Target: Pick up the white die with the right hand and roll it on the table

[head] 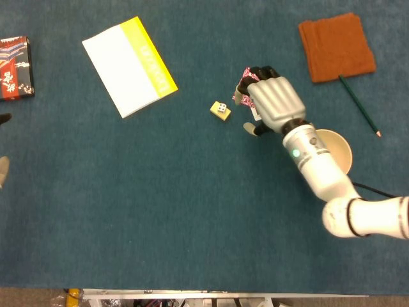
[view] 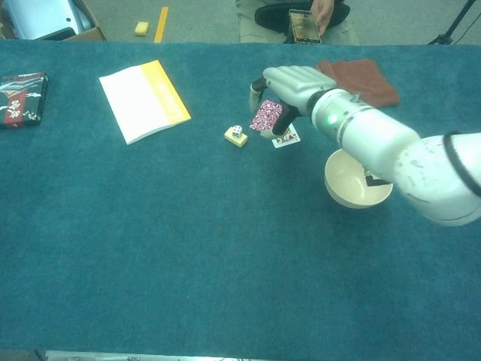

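The small white die (head: pixel 221 108) with dark pips sits on a little yellow block (head: pixel 216 113) in the middle of the blue table; in the chest view the die (view: pixel 237 131) shows on the same block. My right hand (head: pixel 271 101) hovers just right of it, a short gap away, fingers apart and curved down, holding nothing. The chest view shows that hand (view: pixel 289 85) above the playing cards (view: pixel 267 117). Only two fingertips of my left hand (head: pixel 3 167) show at the left edge, spread wide with nothing between them.
Red-backed playing cards (head: pixel 245 77) lie partly under my right hand. A cream bowl (head: pixel 340 148) sits under the forearm. A brown cloth (head: pixel 337 46) and a pencil (head: pixel 358 106) lie far right. A yellow-edged notebook (head: pixel 130 66) and a black box (head: pixel 14 67) lie left.
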{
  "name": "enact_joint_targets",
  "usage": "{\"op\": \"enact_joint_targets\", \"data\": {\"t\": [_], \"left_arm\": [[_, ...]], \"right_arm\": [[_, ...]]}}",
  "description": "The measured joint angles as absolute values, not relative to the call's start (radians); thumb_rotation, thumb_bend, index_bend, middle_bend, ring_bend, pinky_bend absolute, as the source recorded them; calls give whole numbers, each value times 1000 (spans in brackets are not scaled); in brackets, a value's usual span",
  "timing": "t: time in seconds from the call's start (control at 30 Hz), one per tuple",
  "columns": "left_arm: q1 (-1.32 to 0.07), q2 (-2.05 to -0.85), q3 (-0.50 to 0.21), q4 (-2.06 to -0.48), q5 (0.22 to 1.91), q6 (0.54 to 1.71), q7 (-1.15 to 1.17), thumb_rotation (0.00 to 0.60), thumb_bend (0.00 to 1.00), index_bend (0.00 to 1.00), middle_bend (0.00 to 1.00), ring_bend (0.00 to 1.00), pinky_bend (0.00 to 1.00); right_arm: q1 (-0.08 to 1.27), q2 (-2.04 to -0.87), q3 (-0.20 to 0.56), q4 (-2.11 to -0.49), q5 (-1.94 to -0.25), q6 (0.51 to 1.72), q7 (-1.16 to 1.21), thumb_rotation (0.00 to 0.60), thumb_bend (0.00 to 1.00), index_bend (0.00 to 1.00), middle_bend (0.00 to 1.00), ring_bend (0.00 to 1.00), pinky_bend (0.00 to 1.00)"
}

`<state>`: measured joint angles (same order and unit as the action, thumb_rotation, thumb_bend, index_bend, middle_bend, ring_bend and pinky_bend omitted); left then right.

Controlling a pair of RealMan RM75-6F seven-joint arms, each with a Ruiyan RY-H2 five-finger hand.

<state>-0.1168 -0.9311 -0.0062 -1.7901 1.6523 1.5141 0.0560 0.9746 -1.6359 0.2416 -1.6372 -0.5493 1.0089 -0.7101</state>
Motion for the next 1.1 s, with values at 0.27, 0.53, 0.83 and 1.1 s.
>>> {"op": "enact_joint_targets", "data": {"t": [0.27, 0.53, 0.83, 1.1], "left_arm": [[-112, -934, -6, -1767, 1651, 1523, 35, 600, 410, 183, 271, 173, 150], [-111, -935, -12, -1746, 1638, 1527, 11, 600, 410, 183, 270, 173, 150], [-112, -936, -15, -1734, 1632, 1525, 6, 600, 410, 183, 270, 173, 150], [-112, -939, -16, -1720, 1625, 1523, -3, 600, 410, 183, 270, 173, 150]], "right_arm": [[1047, -1753, 248, -1484, -489, 1021, -770, 600, 217, 421, 305, 100, 106], [1089, -1830, 265, -1365, -442, 999, -794, 600, 263, 421, 305, 100, 105], [1113, -1896, 277, -1257, -417, 961, -800, 600, 292, 432, 305, 100, 106], [1126, -1931, 288, -1209, -419, 944, -805, 600, 292, 433, 305, 100, 106]]}}
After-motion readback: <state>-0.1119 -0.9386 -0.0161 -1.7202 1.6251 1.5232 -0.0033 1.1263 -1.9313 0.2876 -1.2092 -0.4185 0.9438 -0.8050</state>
